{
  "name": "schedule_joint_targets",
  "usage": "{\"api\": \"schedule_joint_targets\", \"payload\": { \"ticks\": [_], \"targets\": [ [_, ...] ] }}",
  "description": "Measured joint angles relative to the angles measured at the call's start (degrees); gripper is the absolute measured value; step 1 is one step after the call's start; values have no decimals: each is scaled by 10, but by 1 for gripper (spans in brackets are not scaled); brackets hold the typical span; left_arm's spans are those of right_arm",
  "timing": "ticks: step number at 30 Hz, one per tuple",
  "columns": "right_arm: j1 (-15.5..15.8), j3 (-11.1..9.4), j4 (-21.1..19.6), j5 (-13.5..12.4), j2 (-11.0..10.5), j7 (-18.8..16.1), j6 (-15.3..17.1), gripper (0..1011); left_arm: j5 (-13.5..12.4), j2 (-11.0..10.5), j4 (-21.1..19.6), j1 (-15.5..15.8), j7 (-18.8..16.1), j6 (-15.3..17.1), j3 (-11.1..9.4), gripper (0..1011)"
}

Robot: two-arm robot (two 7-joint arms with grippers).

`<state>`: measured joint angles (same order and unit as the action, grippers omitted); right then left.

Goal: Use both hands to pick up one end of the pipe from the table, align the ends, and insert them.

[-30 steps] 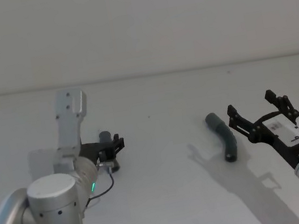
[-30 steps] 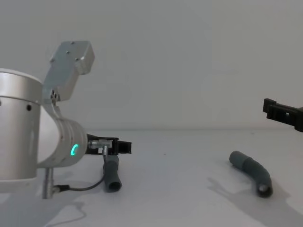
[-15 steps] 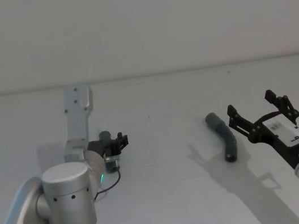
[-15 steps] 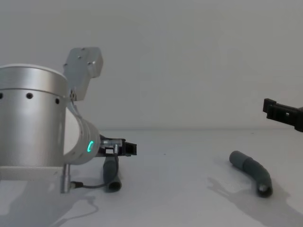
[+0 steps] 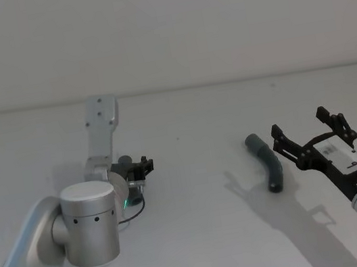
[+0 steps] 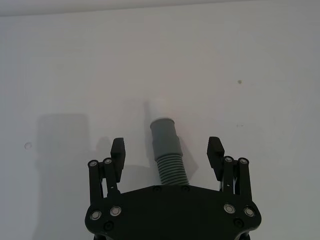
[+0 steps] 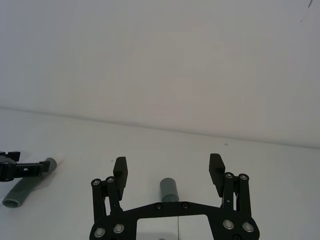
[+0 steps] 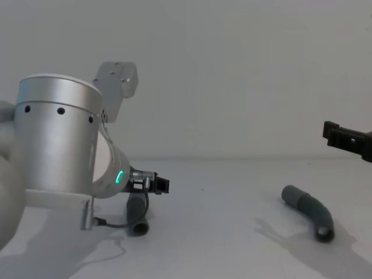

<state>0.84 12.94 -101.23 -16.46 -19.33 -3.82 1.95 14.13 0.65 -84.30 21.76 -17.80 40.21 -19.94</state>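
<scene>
Head view: the left gripper [image 5: 142, 168] sits low over the short pipe piece [image 5: 125, 161], placed for a grasp. The right gripper [image 5: 313, 142] hangs spread just beside the curved pipe piece [image 5: 271, 167], which lies on the table [image 5: 203, 239]. Left wrist view: the jaws stand wide apart and straddle the short piece without contact, and its collar [image 6: 163, 131] projects beyond the fingertips. Right wrist view: the jaws are equally spread and empty, and the curved piece's end shows through the gap between them, untouched. Chest view: both pieces rest on the table, the short one beneath the left gripper, the curved one below the raised right gripper.
</scene>
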Motion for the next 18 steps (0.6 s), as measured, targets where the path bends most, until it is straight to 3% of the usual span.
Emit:
{"api": "schedule_joint_targets", "payload": {
  "ticks": [18],
  "targets": [
    [0,0,0,0,0,0,0,1001,-5,2,24,11,9,15,5,1000]
  ]
}}
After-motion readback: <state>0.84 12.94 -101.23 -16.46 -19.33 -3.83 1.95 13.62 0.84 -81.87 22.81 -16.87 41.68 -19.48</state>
